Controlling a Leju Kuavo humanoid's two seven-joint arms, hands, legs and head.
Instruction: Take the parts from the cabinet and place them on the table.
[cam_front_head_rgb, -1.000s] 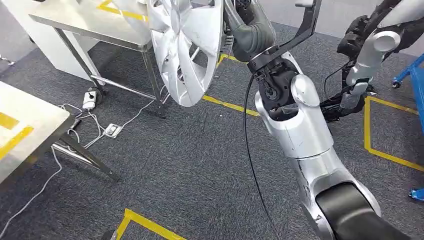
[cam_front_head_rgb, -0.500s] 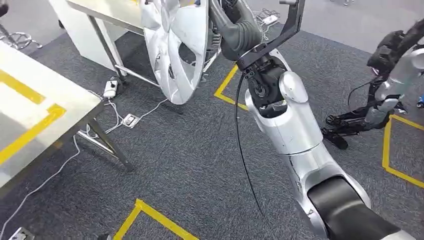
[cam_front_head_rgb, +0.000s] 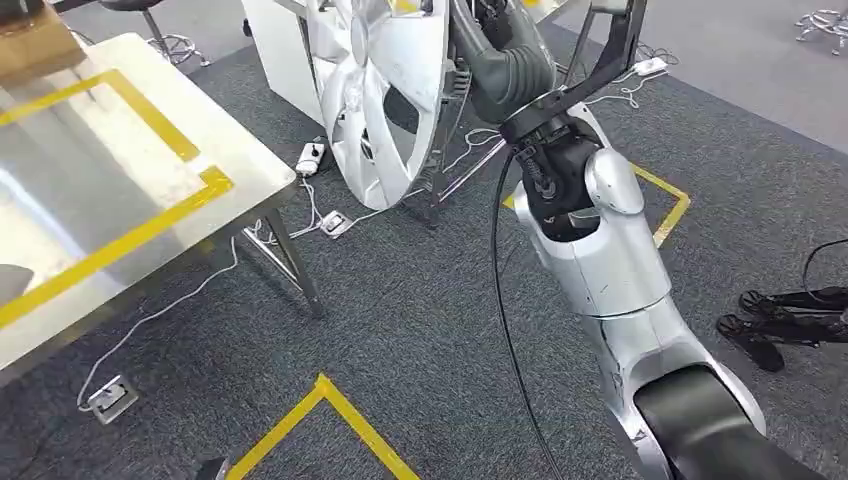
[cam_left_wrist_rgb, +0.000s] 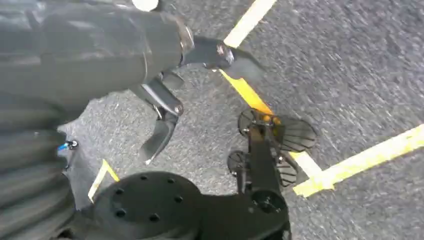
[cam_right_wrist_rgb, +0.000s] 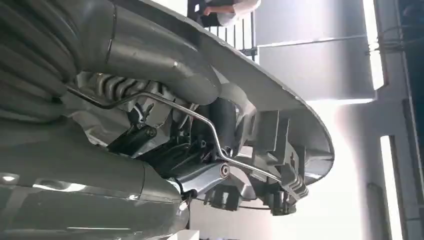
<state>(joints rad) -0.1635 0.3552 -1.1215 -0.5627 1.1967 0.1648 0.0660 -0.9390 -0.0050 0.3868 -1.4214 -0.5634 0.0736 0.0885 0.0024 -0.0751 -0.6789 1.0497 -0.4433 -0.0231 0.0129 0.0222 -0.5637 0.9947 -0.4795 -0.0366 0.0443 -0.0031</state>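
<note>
A large silver wheel cover (cam_front_head_rgb: 385, 90) hangs upright above the carpet at the top middle of the head view. My right hand (cam_front_head_rgb: 505, 60) grips its rim from behind, arm raised. In the right wrist view the thick grey thumb (cam_right_wrist_rgb: 150, 55) lies over the wheel cover's (cam_right_wrist_rgb: 280, 100) edge and darker fingers (cam_right_wrist_rgb: 175, 150) sit under it among the clips and wire ring. The steel table (cam_front_head_rgb: 120, 170) with yellow tape lines stands to the left. My left hand (cam_left_wrist_rgb: 165, 75) hangs over the carpet, fingers apart, holding nothing.
Power strips (cam_front_head_rgb: 312, 158) and white cables (cam_front_head_rgb: 180, 300) lie on the carpet by the table leg (cam_front_head_rgb: 295, 265). A white cabinet (cam_front_head_rgb: 280, 50) stands behind the wheel cover. Yellow floor tape (cam_front_head_rgb: 340, 415) is near me. A dark stand base (cam_front_head_rgb: 785, 320) sits at right. A cardboard box (cam_front_head_rgb: 30, 40) rests on the table.
The whole view has swung, so the steel table now fills much more of the left side. The wheel cover stays in my right hand's grip, raised as before.
</note>
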